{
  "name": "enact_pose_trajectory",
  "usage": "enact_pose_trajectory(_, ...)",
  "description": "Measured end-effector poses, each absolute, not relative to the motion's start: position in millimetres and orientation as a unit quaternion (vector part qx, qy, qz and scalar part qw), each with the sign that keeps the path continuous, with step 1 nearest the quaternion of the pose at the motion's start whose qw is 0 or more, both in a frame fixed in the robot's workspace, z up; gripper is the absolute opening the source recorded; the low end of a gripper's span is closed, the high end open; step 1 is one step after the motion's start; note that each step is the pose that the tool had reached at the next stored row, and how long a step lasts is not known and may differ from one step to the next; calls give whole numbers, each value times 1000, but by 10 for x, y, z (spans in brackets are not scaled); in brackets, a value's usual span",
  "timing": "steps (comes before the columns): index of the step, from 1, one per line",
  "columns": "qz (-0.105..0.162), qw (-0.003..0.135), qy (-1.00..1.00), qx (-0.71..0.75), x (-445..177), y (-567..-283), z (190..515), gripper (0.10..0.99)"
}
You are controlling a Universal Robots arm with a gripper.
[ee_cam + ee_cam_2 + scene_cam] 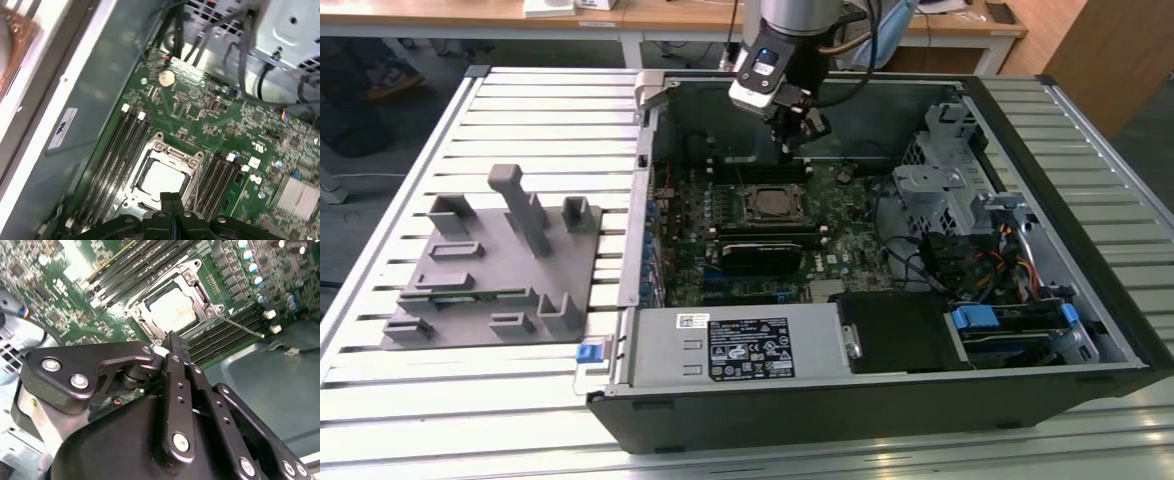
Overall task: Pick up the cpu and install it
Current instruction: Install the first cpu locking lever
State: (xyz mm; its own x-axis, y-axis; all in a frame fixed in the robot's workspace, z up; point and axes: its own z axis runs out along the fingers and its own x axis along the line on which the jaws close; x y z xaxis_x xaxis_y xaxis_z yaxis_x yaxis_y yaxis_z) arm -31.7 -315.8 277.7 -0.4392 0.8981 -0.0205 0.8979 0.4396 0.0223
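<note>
**Chip in the socket, gripper empty above it**

Step in hand, as judged: the placing looks done. The cpu (774, 207) lies inside the black socket frame (774, 190) on the motherboard (847, 185), within the open computer case (854, 415). The gripper (790, 150) hangs over the board just beyond the socket, clear of the chip. In both wrist views its fingers (167, 200) are pressed together with nothing between them. The grey plastic tray (494, 270) sits outside the case, toward the exterior view's left, well apart from the arm.

What further work would call for, as judged: little room for error. The frame (200, 290) closes tightly round the chip on all four sides, and memory slots (115, 150) run close along both flanks. Any approach would need to be straight down and centred, with light contact on the chip's top. A thin metal rod (242, 326) juts out from one corner of the frame; whether it is latched cannot be told.

Look of the chip: in the second wrist view the cpu (172, 310) is a small flat square with a pale silvery-grey top, smooth and matte. It reads as level, with its edges parallel to the frame's opening. The first wrist view shows the cpu (162, 177) the same way, with its near edge hidden behind the gripper (171, 197). No corner appears lifted, though the seating underneath is out of sight.
</note>
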Motion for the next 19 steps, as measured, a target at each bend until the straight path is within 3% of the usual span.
enact_pose_trajectory(19,6,14,926,377,-317,-3158,2769,106)
